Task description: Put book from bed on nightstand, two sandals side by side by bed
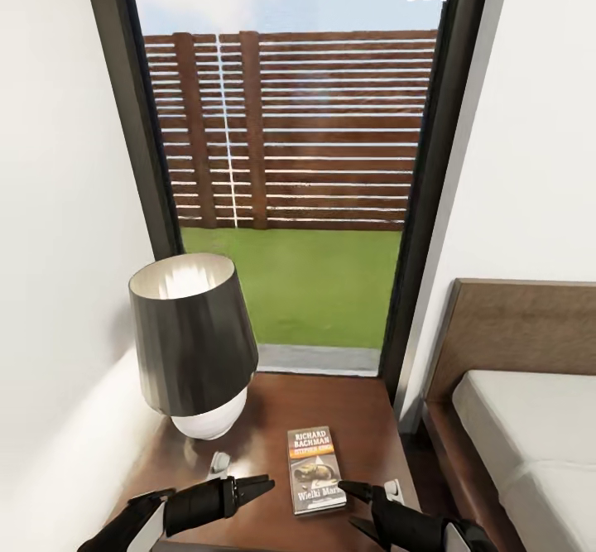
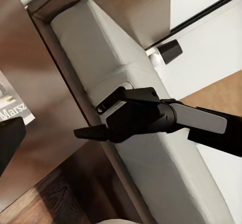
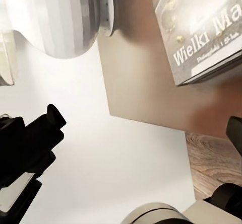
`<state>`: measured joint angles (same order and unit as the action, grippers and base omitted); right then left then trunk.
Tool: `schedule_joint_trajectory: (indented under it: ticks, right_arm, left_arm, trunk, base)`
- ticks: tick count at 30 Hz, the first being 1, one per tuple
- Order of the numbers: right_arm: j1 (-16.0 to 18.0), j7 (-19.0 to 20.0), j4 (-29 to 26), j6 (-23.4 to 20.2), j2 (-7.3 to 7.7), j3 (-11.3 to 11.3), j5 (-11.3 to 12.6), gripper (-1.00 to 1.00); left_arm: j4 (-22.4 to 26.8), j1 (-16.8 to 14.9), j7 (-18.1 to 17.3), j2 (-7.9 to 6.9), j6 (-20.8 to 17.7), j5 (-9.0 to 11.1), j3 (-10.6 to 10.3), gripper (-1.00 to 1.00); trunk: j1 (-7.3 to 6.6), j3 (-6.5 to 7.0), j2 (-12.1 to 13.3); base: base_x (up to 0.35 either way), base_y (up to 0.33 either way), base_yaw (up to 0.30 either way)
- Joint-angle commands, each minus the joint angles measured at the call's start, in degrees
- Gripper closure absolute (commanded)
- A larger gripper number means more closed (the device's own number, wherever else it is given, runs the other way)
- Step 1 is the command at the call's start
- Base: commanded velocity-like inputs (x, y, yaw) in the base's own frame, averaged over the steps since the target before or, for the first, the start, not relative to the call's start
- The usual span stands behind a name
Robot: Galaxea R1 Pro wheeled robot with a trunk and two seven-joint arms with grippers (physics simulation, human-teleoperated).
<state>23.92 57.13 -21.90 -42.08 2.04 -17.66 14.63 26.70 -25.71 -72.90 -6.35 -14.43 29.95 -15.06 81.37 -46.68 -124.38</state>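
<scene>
On the nightstand [image 1: 273, 420], the book [image 1: 315, 469] lies flat between both grippers' empty, parted jaws.

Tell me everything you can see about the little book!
The book is a thin paperback lying flat, cover up, on the glossy dark-brown nightstand, right of the lamp. White letters read "RICHARD BACHMAN" above an orange band, an animal picture and "Wielki Marsz". It sits between the left gripper and right gripper; neither holds it.

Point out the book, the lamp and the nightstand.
book [image 1: 315, 469], head view, middle of its cover.
lamp [image 1: 192, 338], head view, side of its dark shade.
nightstand [image 1: 319, 403], head view, bare top behind the book.
</scene>
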Motion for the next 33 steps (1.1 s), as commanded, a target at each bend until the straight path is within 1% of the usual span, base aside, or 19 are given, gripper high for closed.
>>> schedule_joint_trajectory:
  ticks: [1, 26, 33]
  right_arm:
    - [0.03, 0.08, 0.02, -0.31, -0.01, -0.18, 0.03, -1.00]
    - [0.05, 0.13, 0.02, -0.37, -0.01, -0.17, 0.05, -1.00]
    - [0.05, 0.15, 0.02, -0.37, 0.00, -0.13, 0.05, -1.00]
  left_arm:
    - [0.02, -0.04, -0.06, -0.07, -0.60, 0.55, -0.38, -1.00]
    - [-0.07, -0.04, -0.05, -0.07, -0.60, 0.55, -0.36, -1.00]
    - [-0.07, -0.04, 1.67, -0.13, -0.60, 0.56, -0.36, -1.00]
  trunk:
    - [-0.24, 0.13, 0.39]
    - [-5.73, 4.62, 10.42]
    - [-7.26, 5.87, 13.22]
  base:
    - [0.000, 0.000, 0.000]
    - [0.000, 0.000, 0.000]
    - [0.000, 0.000, 0.000]
